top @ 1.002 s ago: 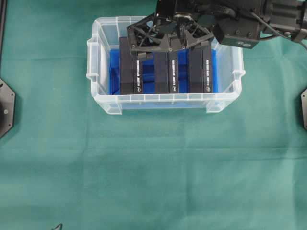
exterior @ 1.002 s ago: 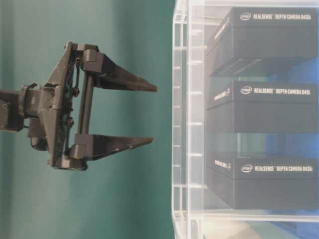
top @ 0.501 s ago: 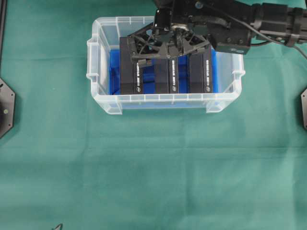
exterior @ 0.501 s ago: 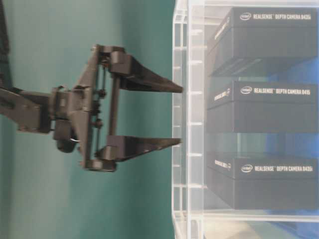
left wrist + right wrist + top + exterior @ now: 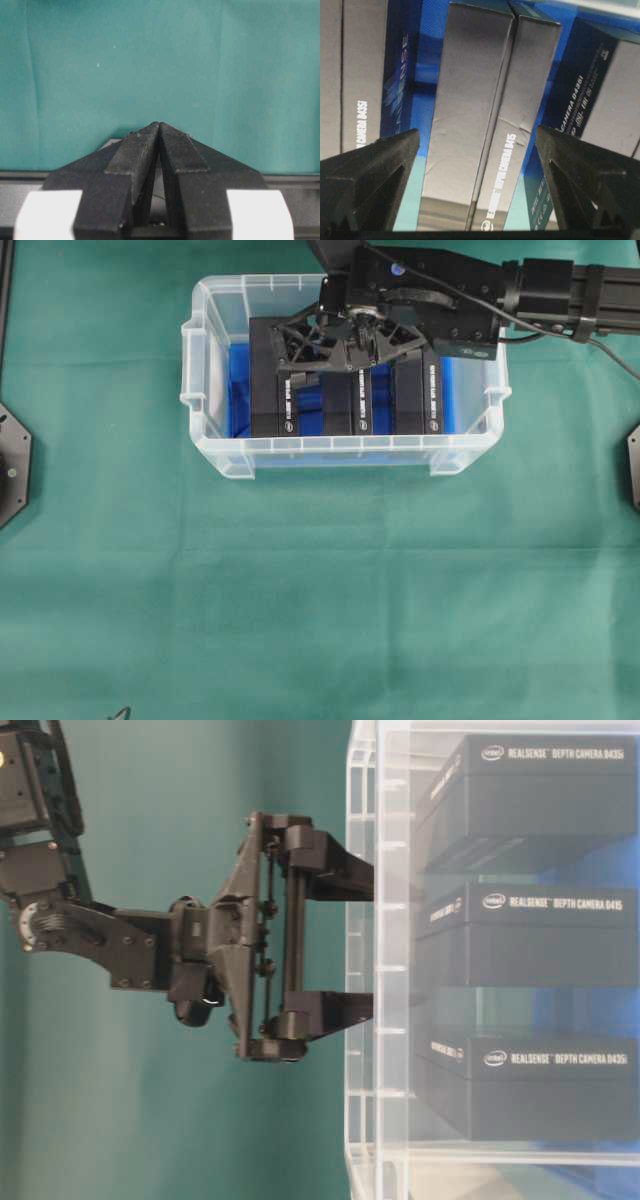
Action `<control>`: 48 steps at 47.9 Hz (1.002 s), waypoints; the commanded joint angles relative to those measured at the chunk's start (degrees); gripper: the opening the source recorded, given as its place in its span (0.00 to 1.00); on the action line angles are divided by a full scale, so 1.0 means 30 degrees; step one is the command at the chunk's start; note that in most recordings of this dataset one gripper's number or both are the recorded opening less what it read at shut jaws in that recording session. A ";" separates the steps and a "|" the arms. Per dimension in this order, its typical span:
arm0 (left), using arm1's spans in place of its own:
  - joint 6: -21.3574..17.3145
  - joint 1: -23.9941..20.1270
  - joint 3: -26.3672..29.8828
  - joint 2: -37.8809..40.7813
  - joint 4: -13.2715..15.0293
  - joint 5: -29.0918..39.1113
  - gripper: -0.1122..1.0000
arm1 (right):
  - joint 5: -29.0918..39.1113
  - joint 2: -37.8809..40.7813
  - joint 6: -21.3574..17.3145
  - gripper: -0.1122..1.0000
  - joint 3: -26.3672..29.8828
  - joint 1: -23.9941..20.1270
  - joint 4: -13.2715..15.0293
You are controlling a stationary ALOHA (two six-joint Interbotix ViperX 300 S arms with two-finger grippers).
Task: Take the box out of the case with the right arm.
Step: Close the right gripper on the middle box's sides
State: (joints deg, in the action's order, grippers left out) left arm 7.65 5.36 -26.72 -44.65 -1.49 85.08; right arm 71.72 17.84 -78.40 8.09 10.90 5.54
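We see three matte black rectangular cardboard boxes standing on edge side by side in the clear plastic case with the bright blue bottom, near the top centre of the overhead frame. Our all-black right gripper with lattice-framed pointed fingers hangs over the middle black box, fingers spread wide and holding nothing. In the right wrist view that box fills the centre, one fingertip at lower left and the other at lower right, so it lies between them and just beyond. Its long axis runs top to bottom in the overhead frame, across the finger gap. We judge a straight descent should straddle it. The left gripper with white bands is closed on nothing, over bare green cloth.
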 commanded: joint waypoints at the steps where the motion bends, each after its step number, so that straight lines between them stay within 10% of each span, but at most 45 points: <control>1: -0.0029 0.0029 0.0469 0.0059 -0.0059 -0.0088 0.12 | -0.0439 -0.0322 -0.0264 0.94 -0.0059 0.0000 -0.0088; 48: 0.0029 0.0029 0.0439 0.0059 -0.0059 -0.0088 0.12 | -0.2432 0.0000 -0.0879 0.93 -0.1318 -0.0176 -0.1143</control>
State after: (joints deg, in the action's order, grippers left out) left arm 7.65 5.36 -26.81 -44.65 -1.49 84.99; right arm 64.69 18.98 -80.95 3.52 10.55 2.37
